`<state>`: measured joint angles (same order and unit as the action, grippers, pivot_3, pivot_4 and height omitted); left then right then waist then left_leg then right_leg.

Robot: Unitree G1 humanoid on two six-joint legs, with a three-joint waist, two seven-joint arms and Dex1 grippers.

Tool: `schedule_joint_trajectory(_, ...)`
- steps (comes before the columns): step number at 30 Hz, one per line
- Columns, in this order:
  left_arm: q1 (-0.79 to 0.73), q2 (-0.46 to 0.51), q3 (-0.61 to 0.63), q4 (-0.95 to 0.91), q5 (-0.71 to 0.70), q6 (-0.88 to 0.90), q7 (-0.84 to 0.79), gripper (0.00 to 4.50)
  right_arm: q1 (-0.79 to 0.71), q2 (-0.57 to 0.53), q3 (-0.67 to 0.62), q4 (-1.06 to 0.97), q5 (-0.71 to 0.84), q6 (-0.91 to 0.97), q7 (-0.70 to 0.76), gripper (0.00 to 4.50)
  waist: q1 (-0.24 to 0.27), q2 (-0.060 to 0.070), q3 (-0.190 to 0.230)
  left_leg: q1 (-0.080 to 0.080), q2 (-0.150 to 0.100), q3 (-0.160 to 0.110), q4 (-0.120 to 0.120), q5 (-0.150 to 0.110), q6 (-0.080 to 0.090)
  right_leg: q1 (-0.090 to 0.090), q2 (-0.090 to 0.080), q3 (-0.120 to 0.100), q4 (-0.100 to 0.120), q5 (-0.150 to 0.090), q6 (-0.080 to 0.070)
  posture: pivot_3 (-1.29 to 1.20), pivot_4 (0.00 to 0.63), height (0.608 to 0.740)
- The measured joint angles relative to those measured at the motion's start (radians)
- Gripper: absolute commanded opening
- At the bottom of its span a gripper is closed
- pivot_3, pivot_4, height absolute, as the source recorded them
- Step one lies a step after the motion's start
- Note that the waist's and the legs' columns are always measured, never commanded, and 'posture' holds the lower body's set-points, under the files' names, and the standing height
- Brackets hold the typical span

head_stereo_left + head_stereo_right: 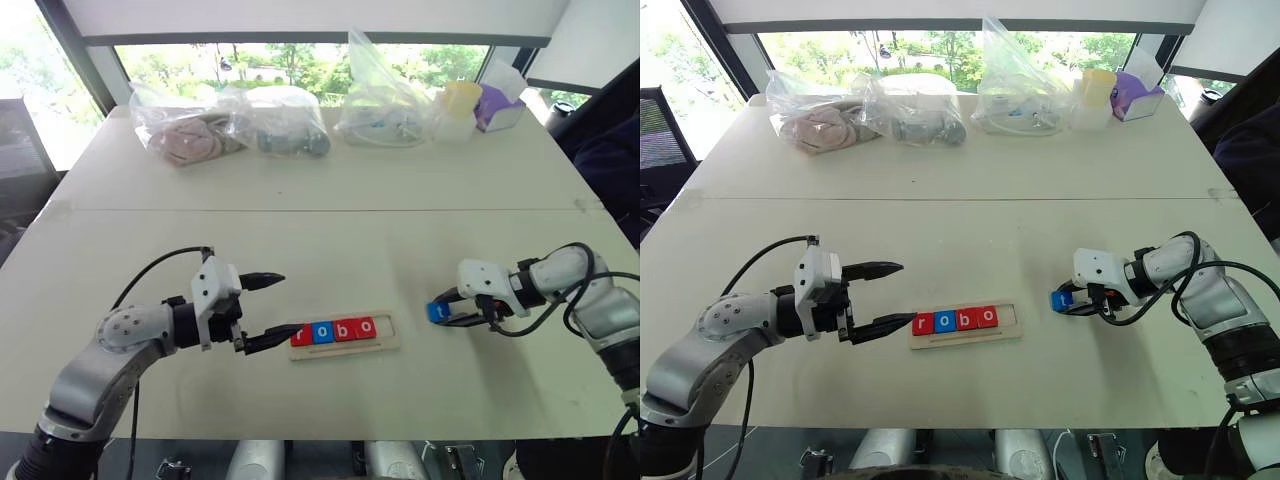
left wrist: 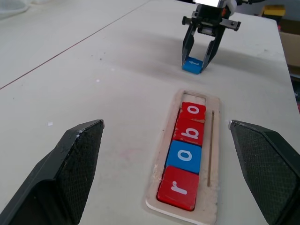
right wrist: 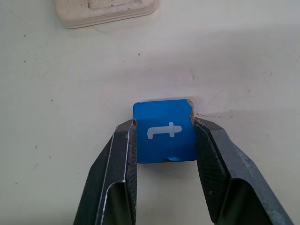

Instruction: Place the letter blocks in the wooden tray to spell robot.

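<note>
1. We have the right gripper (image 3: 164, 140) clamped on the blue t block (image 3: 165, 130), which rests on the table (image 1: 330, 250) at about 3 o'clock from the wooden tray (image 1: 385, 343).
2. To do this well, we should lift straight, keep the tile level, and carry it to the empty end slot beside the last o.
3. Our left gripper (image 1: 262, 310) hovers spread wide at the tray's 9 o'clock end.
4. The tray holds red r (image 2: 178, 188), blue o (image 2: 185, 156), red b, red o.
</note>
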<state>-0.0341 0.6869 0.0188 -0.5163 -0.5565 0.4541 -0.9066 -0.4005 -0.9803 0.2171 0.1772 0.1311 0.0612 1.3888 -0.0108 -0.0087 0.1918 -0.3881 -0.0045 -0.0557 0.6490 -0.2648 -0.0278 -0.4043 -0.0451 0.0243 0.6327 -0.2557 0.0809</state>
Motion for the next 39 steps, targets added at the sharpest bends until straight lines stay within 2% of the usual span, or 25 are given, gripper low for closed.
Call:
schedule_joint_trajectory(8,0.0,0.0,0.0,-0.01,-0.003,0.002,0.007,4.5,0.0,0.095,0.02,-0.23,0.029,0.128,-0.028,1.15,-0.001,0.001,0.0,0.0,0.0,-0.001,0.0,0.0,0.0,-0.002,0.001,0.0,0.002,0.001,0.002,0.0,0.15,0.74)
schedule_joint_trajectory(14,0.02,0.001,0.002,-0.019,-0.008,0.005,0.018,4.5,-0.003,0.123,0.055,-0.309,0.028,0.208,-0.043,1.15,0.001,0.0,0.0,-0.001,-0.001,0.0,0.001,0.0,0.0,-0.001,-0.001,0.0,0.001,0.0,0.0,0.0,0.15,0.74)
schedule_joint_trajectory(39,0.029,0.001,0.002,-0.038,-0.02,0.016,0.044,4.5,-0.004,0.149,0.105,-0.33,-0.02,0.241,-0.081,1.15,0.0,0.0,0.0,-0.001,0.0,-0.001,0.001,0.0,0.0,-0.001,0.0,0.0,0.001,0.0,0.0,0.0,0.15,0.74)
